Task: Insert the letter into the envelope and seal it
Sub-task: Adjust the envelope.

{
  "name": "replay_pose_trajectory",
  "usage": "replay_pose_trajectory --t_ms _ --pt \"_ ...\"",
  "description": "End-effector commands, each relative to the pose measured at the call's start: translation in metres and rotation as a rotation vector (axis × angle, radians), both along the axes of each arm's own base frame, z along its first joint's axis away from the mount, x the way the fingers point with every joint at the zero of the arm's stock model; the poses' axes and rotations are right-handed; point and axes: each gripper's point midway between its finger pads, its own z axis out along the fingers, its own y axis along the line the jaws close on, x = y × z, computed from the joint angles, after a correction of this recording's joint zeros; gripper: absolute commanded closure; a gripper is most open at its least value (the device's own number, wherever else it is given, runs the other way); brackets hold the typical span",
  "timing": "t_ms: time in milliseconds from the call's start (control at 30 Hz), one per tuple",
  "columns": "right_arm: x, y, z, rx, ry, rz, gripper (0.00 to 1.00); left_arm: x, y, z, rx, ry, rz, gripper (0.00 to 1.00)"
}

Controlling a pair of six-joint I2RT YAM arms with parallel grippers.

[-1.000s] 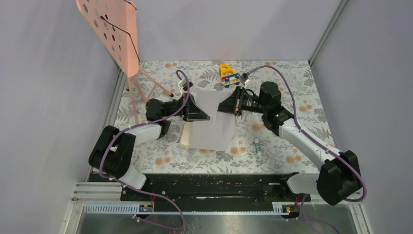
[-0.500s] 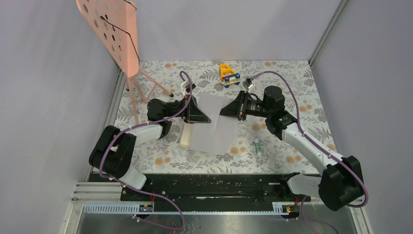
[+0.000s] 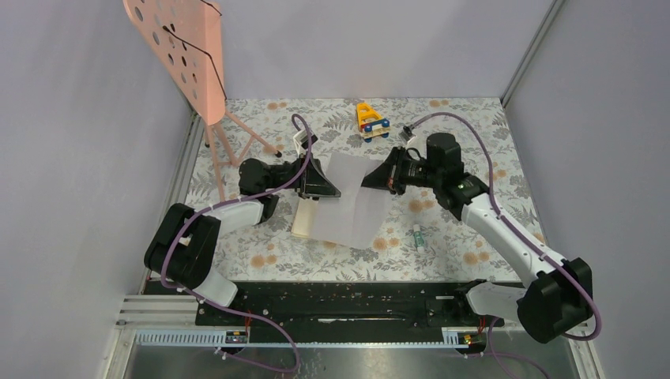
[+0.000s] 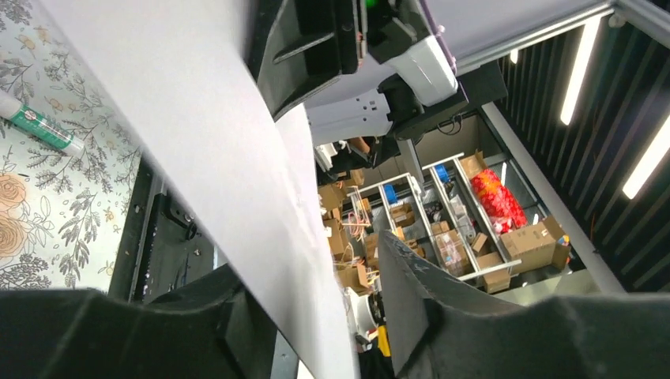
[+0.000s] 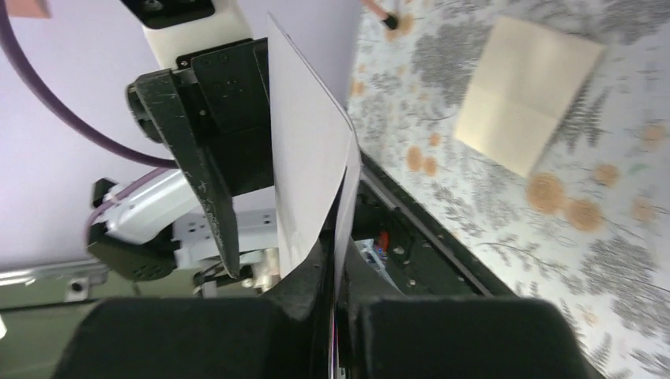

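Zero steps done I reckon: my right hand [image 3: 371,178] is clamped on the envelope [image 3: 355,201] held up over the counter [image 3: 474,158], left hand [image 3: 328,188] jaws apart around its other edge, tan letter [image 3: 303,221] lying flat below, unstuffed, unsealed.

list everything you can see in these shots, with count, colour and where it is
envelope: 1, grey-lilac, held above the table between the two grippers
tan creased sheet: 1, tan, flat on the table, below the envelope's left edge
toy: 1, yellow with blue, far middle of the table
small tube: 1, white and green, on the table right of the envelope
perforated stand: 1, pink, far left corner
table: 1, floral print, under everything
left gripper: 1, black, open around the envelope's left edge
right gripper: 1, black, shut on the envelope's right edge
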Motion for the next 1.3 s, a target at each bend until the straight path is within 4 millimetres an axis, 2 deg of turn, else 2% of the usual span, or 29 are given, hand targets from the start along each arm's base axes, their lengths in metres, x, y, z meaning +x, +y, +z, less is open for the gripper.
replay_pose_trajectory --t_ms 0,67,100,133,200,267,433,633,800,967,1267 --pt "0.009 -0.044 -0.019 -0.346 -0.020 -0.156 1.00 0.006 0.002 0.013 -0.011 -0.119 0.028 0.48" --pt "0.008 -0.057 -0.023 -0.436 -0.007 -0.184 1.00 0.018 -0.001 -0.003 0.066 -0.111 0.088 0.40" --pt "0.007 -0.062 -0.025 -0.469 0.000 -0.189 1.00 0.027 -0.003 -0.017 0.146 -0.123 0.142 0.36" --pt "0.007 -0.067 -0.026 -0.504 0.005 -0.198 1.00 0.030 0.000 -0.054 0.348 -0.043 0.202 0.27" --pt "0.005 -0.078 -0.033 -0.586 0.037 -0.215 1.00 0.038 0.005 -0.080 0.626 -0.236 0.294 0.19" --pt "0.005 -0.088 -0.038 -0.650 0.063 -0.235 1.00 0.042 0.003 -0.083 0.726 -0.314 0.317 0.16" --pt "0.006 -0.107 -0.049 -0.774 0.143 -0.298 1.00 0.042 -0.015 -0.094 0.828 -0.344 0.366 0.17" --pt "0.010 -0.108 -0.051 -0.789 0.197 -0.344 1.00 0.029 -0.046 -0.094 0.860 -0.403 0.358 0.19" --pt "0.011 -0.099 -0.049 -0.772 0.205 -0.336 1.00 0.024 -0.063 -0.080 0.812 -0.440 0.369 0.18" --pt "0.012 -0.090 -0.047 -0.737 0.203 -0.324 1.00 0.027 -0.079 -0.066 0.752 -0.455 0.368 0.21" --pt "0.011 -0.086 -0.043 -0.730 0.189 -0.313 1.00 0.033 -0.101 -0.059 0.746 -0.483 0.345 0.23"
